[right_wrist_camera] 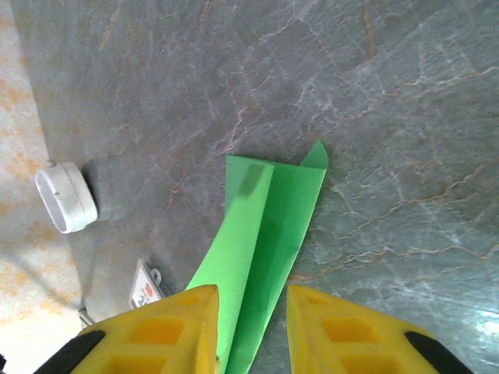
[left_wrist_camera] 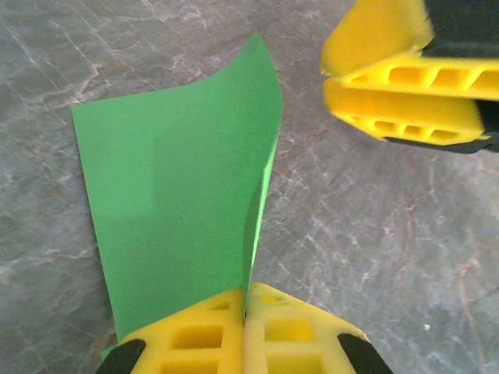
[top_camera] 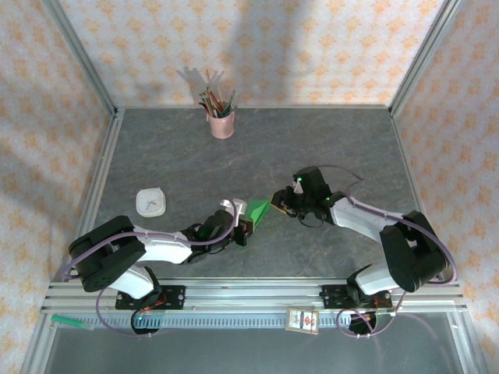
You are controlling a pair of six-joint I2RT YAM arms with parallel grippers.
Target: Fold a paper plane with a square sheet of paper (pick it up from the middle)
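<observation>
The square sheet of paper (top_camera: 258, 209) is bright green and creased along its length, and it hangs just above the grey table between the two arms. My left gripper (left_wrist_camera: 245, 308) is shut on its near end, with the fold pinched between the yellow pads. In the left wrist view the paper (left_wrist_camera: 179, 195) fans out to the left and curls at its far edge. My right gripper (right_wrist_camera: 251, 298) is open at the other end. The folded strip (right_wrist_camera: 269, 210) runs between its fingers, close to the left finger (right_wrist_camera: 187, 319). From above, the right gripper (top_camera: 279, 199) sits at the paper's right tip.
A pink cup of pencils (top_camera: 221, 118) stands at the back of the table (top_camera: 351, 148). A small white rounded object (top_camera: 150, 202) lies behind the left arm. A white dark-bordered card (top_camera: 304, 320) rests on the front rail. Metal frame posts and patterned walls enclose the table.
</observation>
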